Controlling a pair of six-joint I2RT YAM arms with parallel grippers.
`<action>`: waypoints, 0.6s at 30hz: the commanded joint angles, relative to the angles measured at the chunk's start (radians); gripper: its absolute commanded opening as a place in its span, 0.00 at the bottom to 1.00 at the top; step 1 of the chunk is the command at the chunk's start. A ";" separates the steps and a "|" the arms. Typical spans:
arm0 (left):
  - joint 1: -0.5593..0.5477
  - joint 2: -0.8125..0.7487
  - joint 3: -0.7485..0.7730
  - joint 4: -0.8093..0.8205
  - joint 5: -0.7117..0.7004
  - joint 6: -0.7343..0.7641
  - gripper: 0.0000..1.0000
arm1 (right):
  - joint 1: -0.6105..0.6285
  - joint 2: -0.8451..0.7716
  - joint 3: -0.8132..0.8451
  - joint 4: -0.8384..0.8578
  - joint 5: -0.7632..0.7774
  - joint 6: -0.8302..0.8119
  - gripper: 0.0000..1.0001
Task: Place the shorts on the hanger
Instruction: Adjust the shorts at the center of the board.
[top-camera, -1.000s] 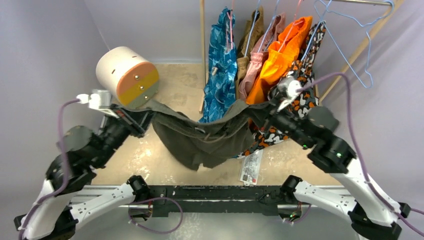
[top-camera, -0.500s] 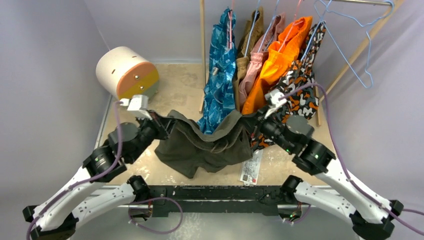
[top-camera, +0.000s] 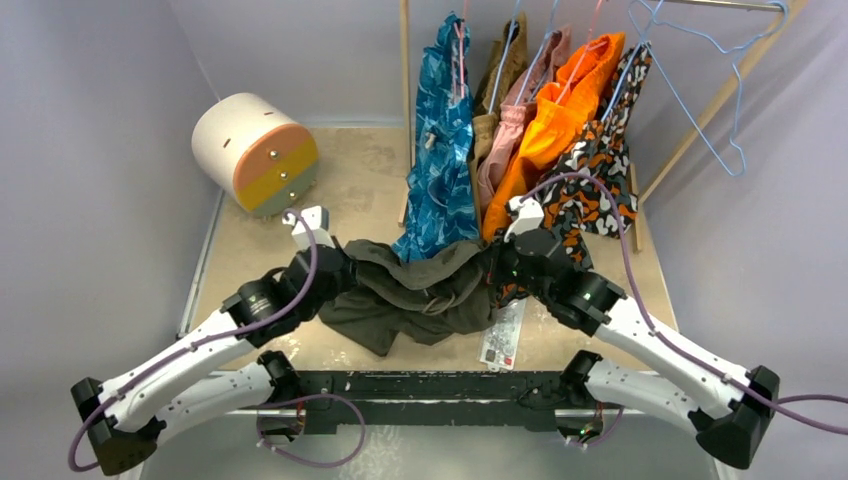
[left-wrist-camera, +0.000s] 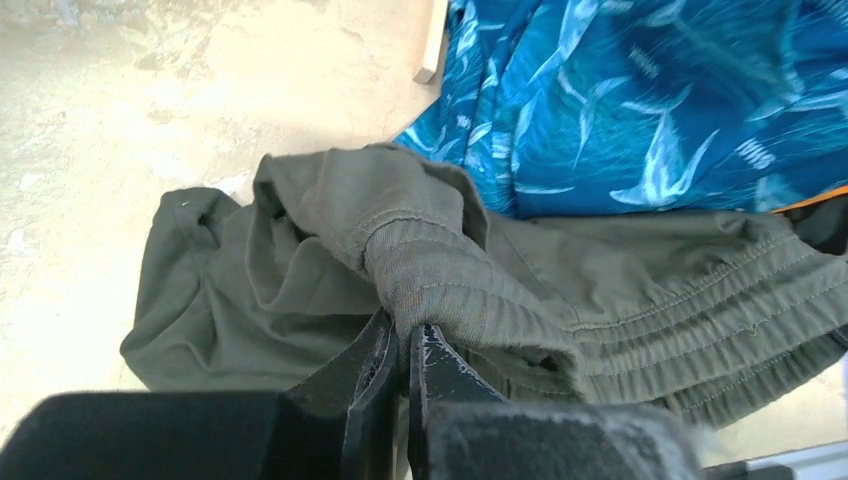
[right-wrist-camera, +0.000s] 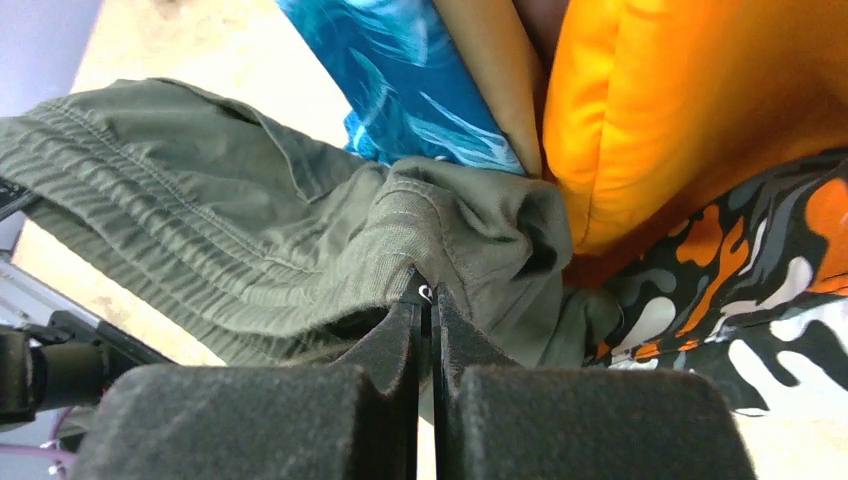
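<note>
Both my left tool (left-wrist-camera: 400, 335) and right tool (right-wrist-camera: 428, 295) clamped the shorts' (top-camera: 420, 295) waistband; spreading it taut seemed wise before the hanger (top-camera: 690, 103).

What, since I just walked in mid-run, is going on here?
Two robot arms hold the olive-green shorts between them, the left gripper and right gripper each pinched shut on the waistband. The shorts sag onto the table before the hung clothes. The light-blue hanger hangs bare at far right, so nothing is on it yet.
</note>
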 joint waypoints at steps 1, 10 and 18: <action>0.004 -0.128 0.082 0.060 0.009 0.068 0.00 | -0.003 -0.114 0.059 0.085 -0.054 -0.111 0.00; 0.004 -0.181 0.595 0.127 0.546 0.399 0.00 | -0.003 -0.197 0.516 0.047 -0.562 -0.414 0.00; 0.004 -0.257 0.611 0.115 0.579 0.413 0.00 | -0.003 -0.266 0.477 0.120 -0.572 -0.392 0.00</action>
